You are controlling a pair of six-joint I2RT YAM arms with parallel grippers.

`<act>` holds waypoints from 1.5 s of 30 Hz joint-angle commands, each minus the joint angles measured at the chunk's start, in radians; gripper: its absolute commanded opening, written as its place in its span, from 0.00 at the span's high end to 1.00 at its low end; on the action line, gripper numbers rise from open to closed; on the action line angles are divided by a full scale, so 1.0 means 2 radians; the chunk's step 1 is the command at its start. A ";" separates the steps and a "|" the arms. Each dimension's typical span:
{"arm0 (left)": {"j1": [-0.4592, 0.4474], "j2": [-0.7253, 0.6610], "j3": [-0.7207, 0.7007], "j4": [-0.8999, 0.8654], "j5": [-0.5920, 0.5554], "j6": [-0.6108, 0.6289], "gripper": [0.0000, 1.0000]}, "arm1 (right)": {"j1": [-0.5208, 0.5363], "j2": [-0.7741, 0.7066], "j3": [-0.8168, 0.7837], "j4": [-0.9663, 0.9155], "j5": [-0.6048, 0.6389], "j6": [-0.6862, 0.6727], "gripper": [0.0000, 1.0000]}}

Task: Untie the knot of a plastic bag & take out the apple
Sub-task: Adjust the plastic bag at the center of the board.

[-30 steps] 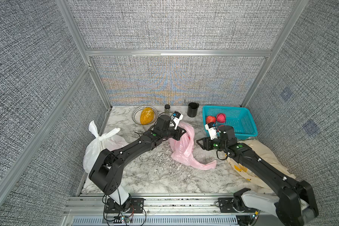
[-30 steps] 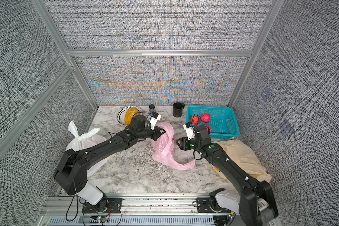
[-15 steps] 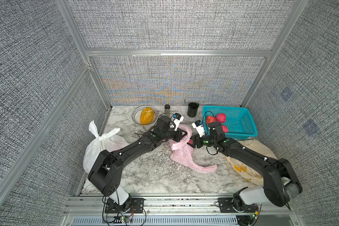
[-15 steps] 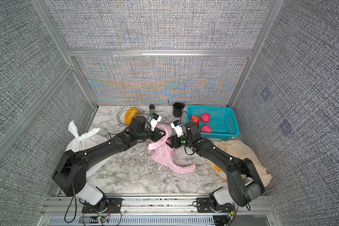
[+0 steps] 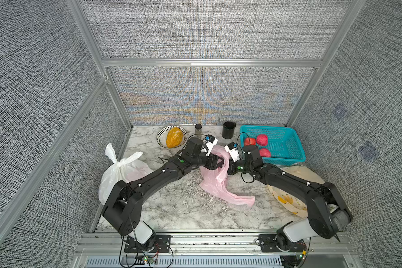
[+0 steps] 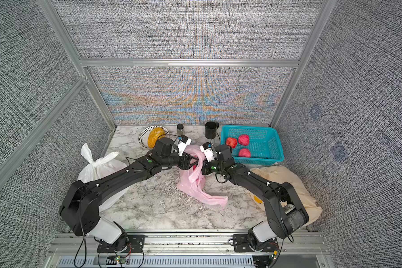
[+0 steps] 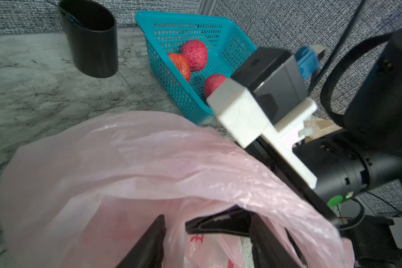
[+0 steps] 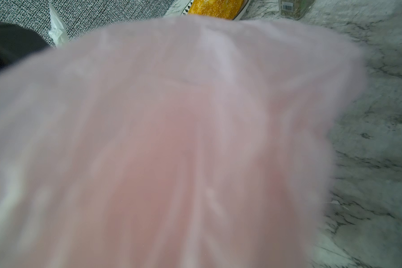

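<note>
Where the pink bag (image 5: 215,183) lies, at the middle of the marble table (image 5: 172,215), no knot is visible and the mouth stands raised and open between the two arms. Long axis of the bag: from the raised mouth at the back, down and forward to a flat tail trailing toward the front edge on the robot's right. Contents: the film hangs limp. Red shows through it in the left wrist view, partly as printed characters, so whether an apple is inside cannot be told. Three red apples (image 5: 262,139) sit in the teal basket (image 5: 286,159), behind the right arm and well apart from the bag. State of the left gripper (image 5: 221,162): jaws apart, film lying unpinched between its fingers (image 7: 149,243). State of the right gripper (image 5: 228,166): jaws together, meeting the mouth from the opposite side. It appears to pinch the rim, though its own wrist view shows mostly blurred pink film. Governing relation: the mouth lies directly between the two tools, each touching it, while body and tail fall away toward the right arm's side. Any lift or shake of the bag therefore seems to rest with the right arm, the left being free to withdraw
</note>
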 commanded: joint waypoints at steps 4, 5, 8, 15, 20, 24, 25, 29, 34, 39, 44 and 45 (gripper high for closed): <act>-0.001 -0.025 -0.023 -0.052 -0.048 0.004 0.15 | 0.001 0.001 0.006 0.001 0.014 0.003 1.00; -0.002 -0.024 -0.023 -0.055 -0.049 0.004 0.08 | 0.001 0.002 0.007 0.001 0.014 0.004 1.00; -0.009 -0.019 -0.018 -0.072 -0.063 0.007 0.00 | 0.003 0.002 0.009 0.000 0.015 0.006 1.00; -0.016 -0.009 -0.017 -0.076 -0.132 -0.003 0.00 | 0.015 0.001 0.017 -0.014 0.025 0.000 1.00; -0.016 0.011 -0.002 -0.072 -0.206 -0.019 0.00 | 0.025 -0.008 0.013 -0.036 0.051 -0.005 1.00; -0.013 0.045 0.031 -0.100 -0.268 -0.024 0.15 | 0.025 -0.023 0.001 -0.066 0.088 -0.006 1.00; -0.012 0.055 0.040 -0.109 -0.282 -0.024 0.19 | 0.024 -0.027 -0.004 -0.070 0.097 -0.003 1.00; 0.002 0.077 0.045 -0.138 -0.315 -0.036 0.55 | 0.010 -0.039 -0.018 -0.103 0.146 0.022 1.00; 0.021 0.019 -0.007 -0.158 -0.335 -0.047 0.64 | -0.026 -0.077 -0.056 -0.138 0.185 0.050 1.00; 0.052 -0.067 -0.069 -0.183 -0.348 -0.069 0.64 | -0.059 -0.102 -0.078 -0.158 0.194 0.047 1.00; 0.071 -0.124 -0.106 -0.201 -0.340 -0.086 0.64 | -0.085 -0.103 -0.078 -0.163 0.197 0.033 1.00; 0.075 -0.129 -0.109 -0.207 -0.335 -0.089 0.64 | -0.090 -0.102 -0.078 -0.161 0.195 0.030 1.00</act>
